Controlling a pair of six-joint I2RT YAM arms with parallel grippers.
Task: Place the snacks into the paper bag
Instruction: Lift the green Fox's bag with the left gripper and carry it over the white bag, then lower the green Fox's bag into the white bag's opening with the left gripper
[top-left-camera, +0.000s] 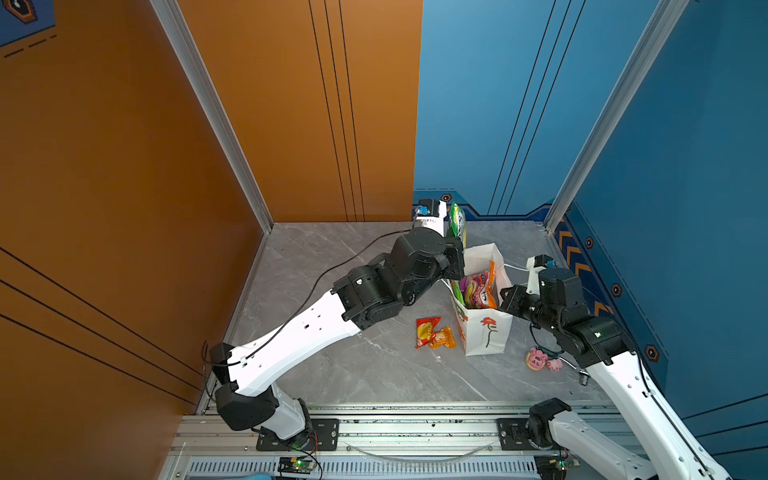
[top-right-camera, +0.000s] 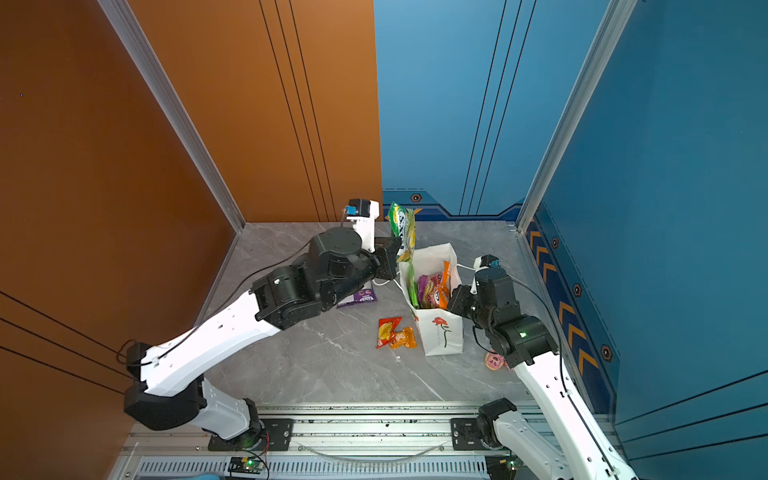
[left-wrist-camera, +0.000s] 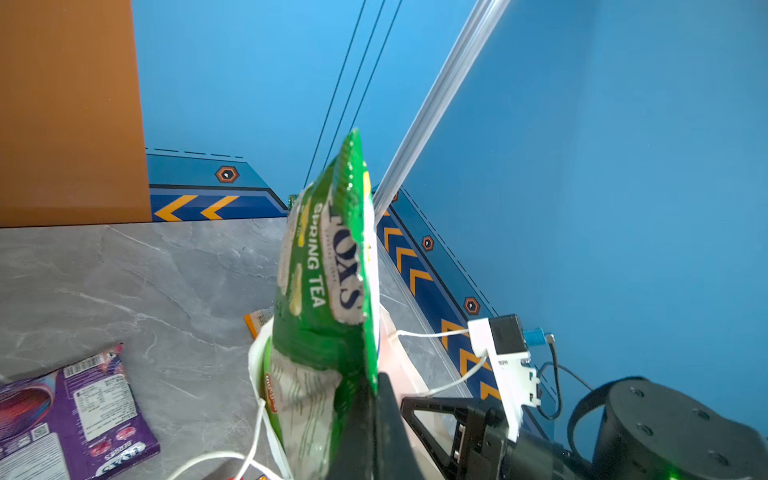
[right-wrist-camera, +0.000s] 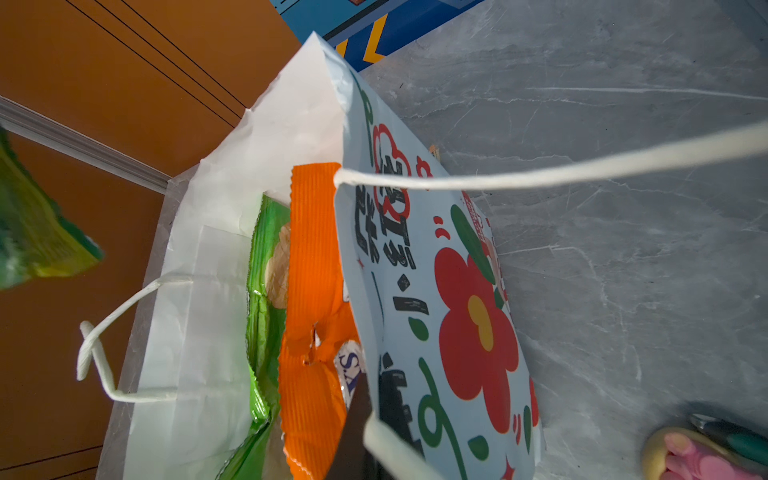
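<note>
**A:** Bag (top-left-camera: 486, 332) first. Where is it, and what's in it?

**B:** It stands upright on the table (top-left-camera: 353, 374) with its mouth open. A green packet (top-left-camera: 457, 291), a pink packet (top-left-camera: 478, 291) and an orange packet (top-left-camera: 492, 286) stand inside.

**A:** And outside it?

**B:** A red packet (top-left-camera: 426, 330) and an orange sachet (top-left-camera: 442, 338) lie touching, just beside the bag's left foot. A purple packet (top-right-camera: 359, 297) lies partly under the left arm. Pig toys (top-left-camera: 540, 359) lie to the right of the bag.

**A:** Grippers?

**B:** The left gripper (top-left-camera: 456, 249) is clamped on the side edge of a tea packet (top-left-camera: 457, 220), which it holds upright over the bag's far left corner. The right gripper (top-left-camera: 509, 297) is closed, pinching the bag's right wall by the cord handle (right-wrist-camera: 540, 174).
</note>
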